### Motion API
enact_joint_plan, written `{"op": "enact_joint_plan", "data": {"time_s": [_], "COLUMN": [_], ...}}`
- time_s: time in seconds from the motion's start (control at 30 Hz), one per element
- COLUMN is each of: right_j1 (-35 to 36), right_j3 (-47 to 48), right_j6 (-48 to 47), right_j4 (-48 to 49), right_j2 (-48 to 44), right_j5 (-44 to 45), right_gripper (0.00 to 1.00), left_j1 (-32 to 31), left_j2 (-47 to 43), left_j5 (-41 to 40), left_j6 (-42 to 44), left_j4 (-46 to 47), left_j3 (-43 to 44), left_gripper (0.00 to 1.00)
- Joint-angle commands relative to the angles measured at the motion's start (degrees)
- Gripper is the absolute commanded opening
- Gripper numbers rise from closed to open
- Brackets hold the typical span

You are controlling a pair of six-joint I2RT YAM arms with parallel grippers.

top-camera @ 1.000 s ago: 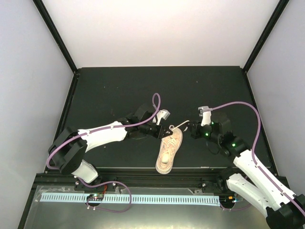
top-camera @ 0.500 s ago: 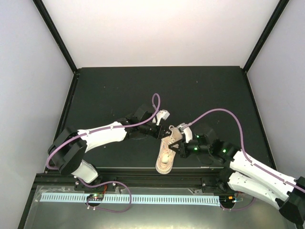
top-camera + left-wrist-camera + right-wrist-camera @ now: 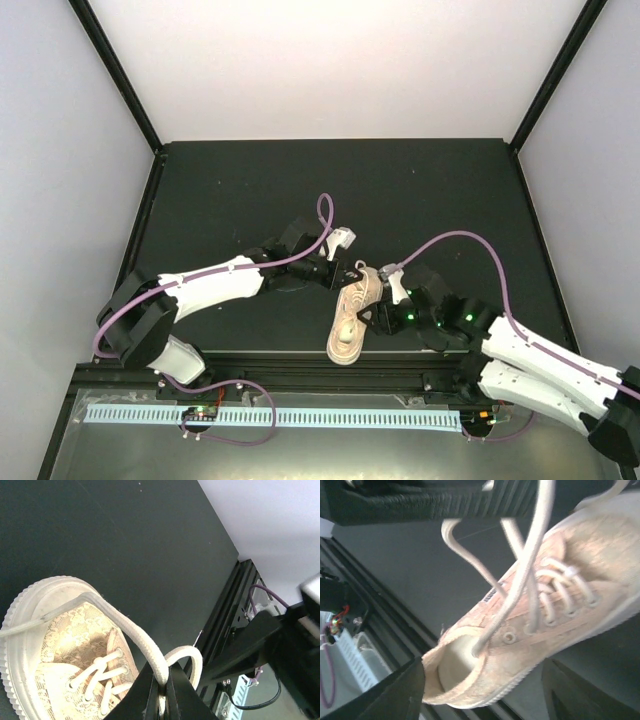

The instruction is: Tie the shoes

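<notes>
Left wrist shows lacy beige sneaker (image 3: 75, 637), ribbed pale sole (image 3: 14, 630), woven laces (image 3: 143, 648).

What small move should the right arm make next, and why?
Probably bring the right gripper, open and empty beside the sneaker, up to the lace strand crossing its heel, and close on it. The left gripper already pinches a lace loop, so the knot needs a second grip.
</notes>
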Motion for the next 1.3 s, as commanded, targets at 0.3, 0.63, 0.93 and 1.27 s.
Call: {"op": "enact_joint_plan", "data": {"time_s": [0.3, 0.63, 0.93, 1.27], "right_j1": [-4.1, -6.1, -6.1, -6.1], "right_j3": [-3.1, -7.2, -7.4, -7.4], "right_j6": [-2.0, -4.1, -6.2, -5.0], "right_j4": [7.0, 16.6, 20.8, 27.6], "right_j2": [-6.0, -1.6, 3.3, 8.0], "right_j5": [5.0, 4.7, 4.9, 6.2], "right_gripper": [0.77, 0.65, 0.48, 0.23], "left_j1": [-0.4, -0.4, -0.4, -0.4], "left_j2": [-2.1, -2.3, -2.2, -1.3], "left_j5": [1.7, 1.9, 2.1, 3.1], "left_j6": [0.6, 0.8, 0.8, 0.7], "left_j4": [1.3, 0.9, 0.9, 0.9], "left_j3": [-0.5, -0.3, -0.2, -0.2], "left_gripper": [0.02, 0.02, 0.02, 0.01]}}
